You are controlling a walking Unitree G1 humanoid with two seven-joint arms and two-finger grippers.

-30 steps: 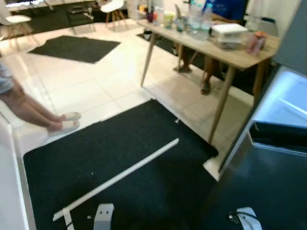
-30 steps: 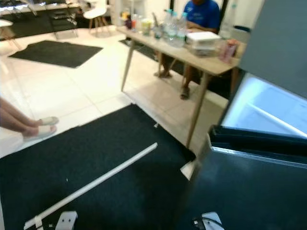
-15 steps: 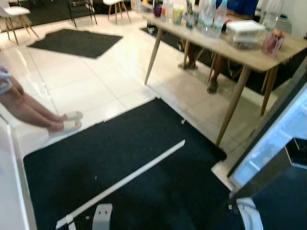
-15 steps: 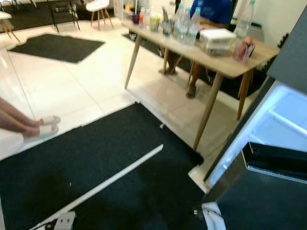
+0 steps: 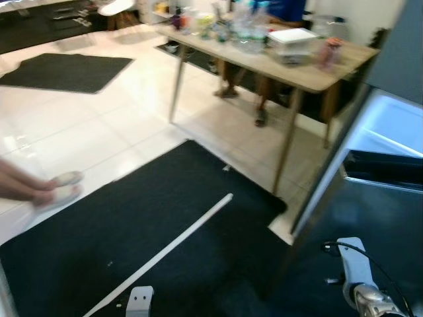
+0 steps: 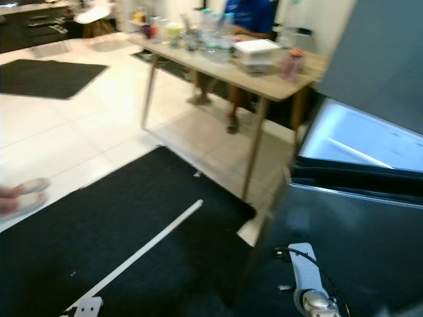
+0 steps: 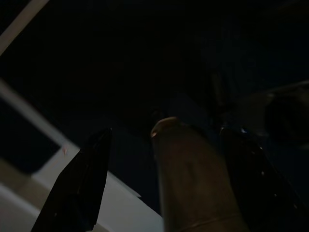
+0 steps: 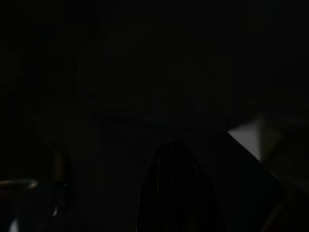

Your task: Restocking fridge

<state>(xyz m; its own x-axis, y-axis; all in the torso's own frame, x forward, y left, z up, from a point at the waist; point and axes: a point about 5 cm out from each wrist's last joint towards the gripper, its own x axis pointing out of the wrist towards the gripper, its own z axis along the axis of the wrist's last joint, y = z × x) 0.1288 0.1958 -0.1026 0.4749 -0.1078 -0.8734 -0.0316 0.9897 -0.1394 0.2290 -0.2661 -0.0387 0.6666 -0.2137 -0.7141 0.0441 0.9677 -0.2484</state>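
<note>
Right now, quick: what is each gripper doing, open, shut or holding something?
Left gripper: open, fingers spread, hanging low over the black mat; nothing clearly held.
Right gripper: cannot be told, too dark.

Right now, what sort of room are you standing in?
Probably an open-plan home kitchen or dining area: an open fridge, a wooden table crowded with bottles, and a tiled floor with black mats.

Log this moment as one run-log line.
phase: at fridge | door: open | right arm: low by door | table: bottles, containers, person seated behind | floor: black mat
</note>
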